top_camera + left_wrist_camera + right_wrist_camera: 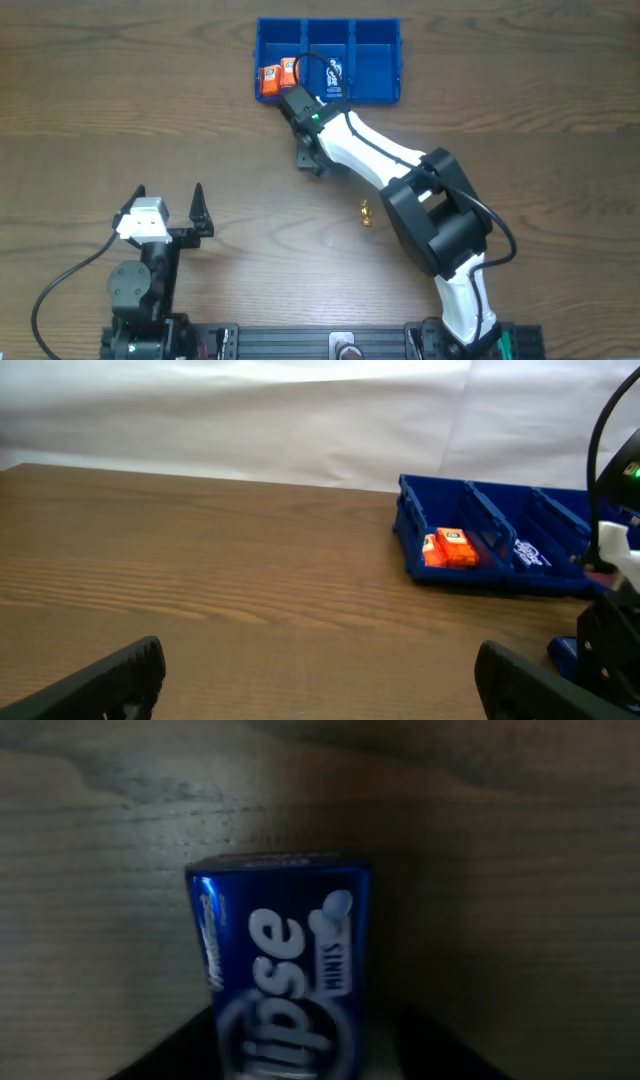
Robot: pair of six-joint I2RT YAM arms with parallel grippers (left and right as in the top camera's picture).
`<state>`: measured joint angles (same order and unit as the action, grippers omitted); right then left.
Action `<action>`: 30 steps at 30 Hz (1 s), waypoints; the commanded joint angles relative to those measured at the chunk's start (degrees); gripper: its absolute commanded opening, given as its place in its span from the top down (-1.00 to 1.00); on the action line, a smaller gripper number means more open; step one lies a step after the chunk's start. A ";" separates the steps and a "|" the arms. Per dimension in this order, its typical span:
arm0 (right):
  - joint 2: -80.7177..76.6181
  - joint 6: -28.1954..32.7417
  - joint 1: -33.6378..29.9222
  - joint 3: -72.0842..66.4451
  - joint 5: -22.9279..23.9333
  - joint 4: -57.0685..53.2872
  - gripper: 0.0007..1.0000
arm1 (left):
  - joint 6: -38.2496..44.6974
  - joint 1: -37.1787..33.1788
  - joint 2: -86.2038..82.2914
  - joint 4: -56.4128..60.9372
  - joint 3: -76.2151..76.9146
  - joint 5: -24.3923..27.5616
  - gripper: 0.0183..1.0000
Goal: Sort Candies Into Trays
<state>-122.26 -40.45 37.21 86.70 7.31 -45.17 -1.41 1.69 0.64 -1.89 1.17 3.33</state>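
Right hand (309, 158) closes on blue mint box (280, 960)

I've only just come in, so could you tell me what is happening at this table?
The right hand is closing on a blue mint box on the wooden table, just short of the blue tray. The tray already has orange candies in its left compartment and a blue pack in the middle one. A small gold candy lies loose on the table. The left hand rests open, empty.
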 commanded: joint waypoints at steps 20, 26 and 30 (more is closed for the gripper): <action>17.68 3.04 2.49 8.96 12.59 -6.58 0.58 | 0.59 -0.17 -0.31 -2.36 -0.87 0.72 -1.00; 13.51 13.05 -2.38 25.29 16.06 -5.77 0.48 | 0.59 -0.17 -0.31 -2.36 -0.87 0.72 -1.00; 8.74 15.50 -5.53 28.87 16.20 -0.22 0.47 | 0.59 -0.17 -0.31 -2.36 -0.87 0.72 -1.00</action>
<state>-108.05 -29.71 34.26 113.69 20.93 -47.79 -1.41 1.69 0.64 -1.89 1.17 3.33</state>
